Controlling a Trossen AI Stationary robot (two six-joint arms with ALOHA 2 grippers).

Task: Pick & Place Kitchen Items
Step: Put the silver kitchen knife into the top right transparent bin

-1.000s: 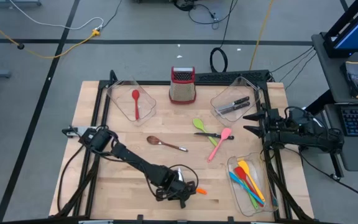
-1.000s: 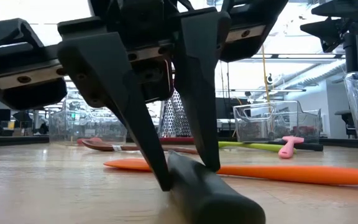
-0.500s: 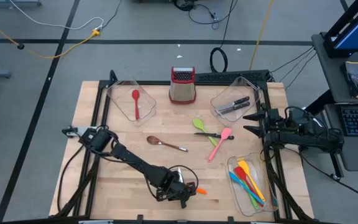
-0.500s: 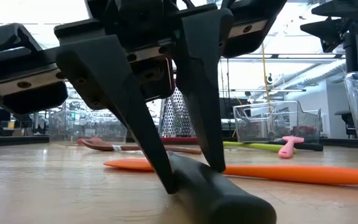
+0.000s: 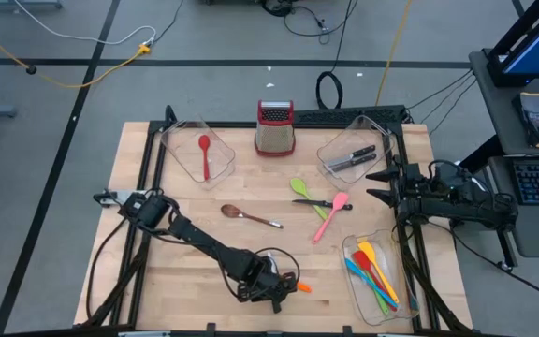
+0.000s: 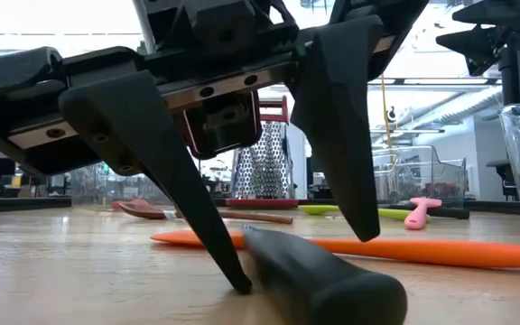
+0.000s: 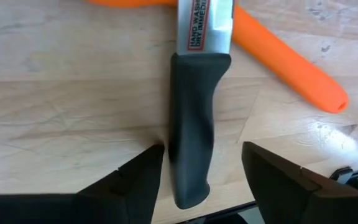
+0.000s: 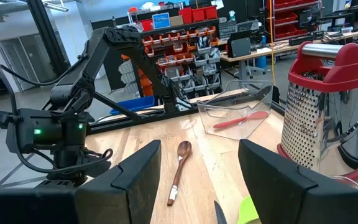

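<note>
From above, the left gripper (image 5: 271, 292) sits low near the table's front edge over a black-handled knife (image 5: 268, 284), an orange utensil (image 5: 302, 287) poking out just beside it; the right gripper (image 5: 380, 183) waits at the right edge beside the bin of knives (image 5: 352, 156); a brown spoon (image 5: 248, 216), green spoon (image 5: 305, 192) and pink spatula (image 5: 330, 215) lie mid-table.

At table height, the left gripper's fingers (image 6: 165, 171) stand spread wide, one tip touching the table against the knife handle (image 6: 328, 275), the other lifted clear; nothing is gripped; the orange utensil (image 6: 422, 251) lies just behind.

From the left wrist, the knife (image 7: 194, 118) lies flat between the released fingers (image 7: 138, 180), its moulded black handle matte and waisted, its steel blade (image 7: 205, 25) bearing a red-printed label across the orange utensil (image 7: 284, 59); it looks rigid and fairly light, the blade slick, so the handle's middle seems the sound hold.

From the right wrist, its fingers (image 8: 135, 171) stand apart, empty.
</note>
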